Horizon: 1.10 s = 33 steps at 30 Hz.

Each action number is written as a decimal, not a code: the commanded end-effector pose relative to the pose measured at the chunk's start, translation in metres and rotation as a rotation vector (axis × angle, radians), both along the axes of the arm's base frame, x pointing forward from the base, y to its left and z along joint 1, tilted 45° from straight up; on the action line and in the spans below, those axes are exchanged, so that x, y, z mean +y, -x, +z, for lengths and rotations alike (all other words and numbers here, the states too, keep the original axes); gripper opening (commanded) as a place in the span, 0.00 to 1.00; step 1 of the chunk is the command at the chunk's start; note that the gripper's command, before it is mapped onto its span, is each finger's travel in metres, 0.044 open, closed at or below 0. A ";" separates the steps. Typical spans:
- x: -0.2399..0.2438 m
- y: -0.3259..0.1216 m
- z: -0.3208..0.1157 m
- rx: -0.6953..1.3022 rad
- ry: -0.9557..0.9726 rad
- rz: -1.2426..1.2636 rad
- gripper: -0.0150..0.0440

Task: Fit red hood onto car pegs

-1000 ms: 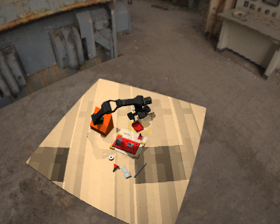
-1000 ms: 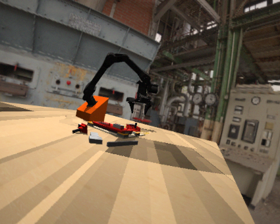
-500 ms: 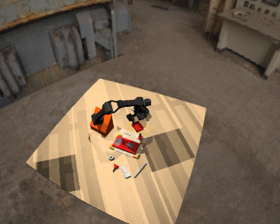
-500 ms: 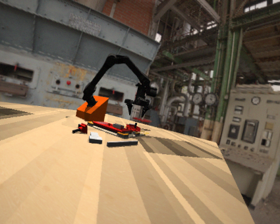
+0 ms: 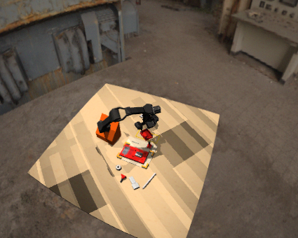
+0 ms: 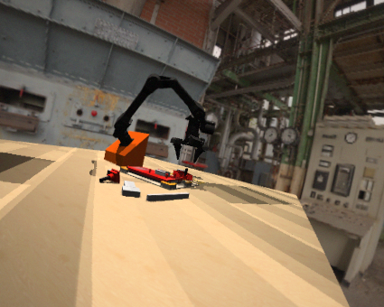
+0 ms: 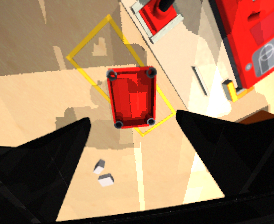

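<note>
The red hood [image 5: 146, 134] [image 6: 196, 164] [image 7: 133, 97] is partly over a yellow outline, turned relative to it. In the wrist view its recessed middle and four dark-ringed corner bosses show. I cannot tell whether it rests flat on the table. My gripper [image 5: 144, 127] [image 6: 186, 160] [image 7: 134, 117] is open and empty, close above the hood, with the fingertips on either side of it in the wrist view. The red chassis [image 5: 130, 152] [image 6: 143, 172] [image 7: 260, 35] sits in its jig beside the hood. The grey engine block [image 5: 138, 154] [image 6: 162, 172] is on its deck. The pegs are too small to tell.
A red part with a black post [image 5: 149, 145] [image 6: 185, 173] [image 7: 155, 18] stands near the hood. A white ring [image 5: 118, 167], a red-and-black piece [image 5: 123, 177] [image 6: 110, 176], a pale block [image 5: 134, 183] [image 6: 130, 189] and a bar [image 5: 149, 180] [image 6: 168, 197] lie beyond the jig.
</note>
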<state>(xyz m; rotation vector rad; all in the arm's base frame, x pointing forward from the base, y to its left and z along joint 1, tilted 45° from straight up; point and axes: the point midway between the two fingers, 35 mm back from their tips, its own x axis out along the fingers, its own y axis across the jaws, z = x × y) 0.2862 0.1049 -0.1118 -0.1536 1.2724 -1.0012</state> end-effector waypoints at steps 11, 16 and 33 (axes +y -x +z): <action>-0.006 0.000 -0.006 0.000 0.004 0.006 1.00; -0.008 0.000 -0.008 0.000 0.004 0.006 1.00; -0.015 0.001 -0.014 0.000 0.004 0.006 1.00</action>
